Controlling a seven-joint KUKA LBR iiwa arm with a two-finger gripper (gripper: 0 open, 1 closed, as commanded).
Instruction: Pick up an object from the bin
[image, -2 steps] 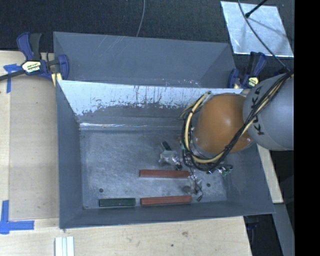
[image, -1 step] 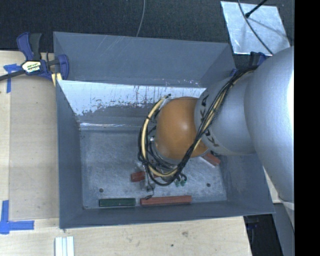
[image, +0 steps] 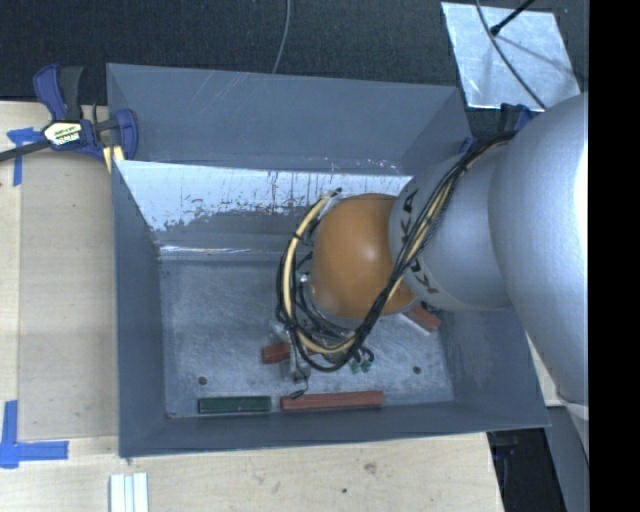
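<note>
Over front-centre of bin floor: my gripper (image: 298, 368), low down, under my orange cover (image: 350, 255) and a tangle of cables (image: 330, 335).
Gripper opening: cannot tell. Cables and cover hide it, so I also cannot tell whether it has hold of anything.
Nearest thing: small red-brown block (image: 275, 353), on the floor just beside my gripper on its view-left. Touching or not, cannot tell.
Block axis: short piece lying flat, longer side roughly left-right in view.
Front row: long red-brown bar (image: 331, 401), just below my gripper in view, flat along the front wall. Long axis left-right, parallel to that wall.
Green bar: dark green bar (image: 233, 405), left of the long red-brown bar on the same line. Ends near each other but apart, axis also left-right along the front wall.
Small bit: small green bit (image: 361, 367), just right of my gripper at the edge of the cables. Kind unclear.
Right side: red-brown piece (image: 426, 320) peeking out beside my arm, near the right wall, mostly hidden.
Edges: bin (image: 140, 300) walls slope outward. Front wall is near my gripper with the two bars between. Back wall well apart.
Open room: bare floor on the view-left half, from the block out to the left wall. My arm covers the right side.
</note>
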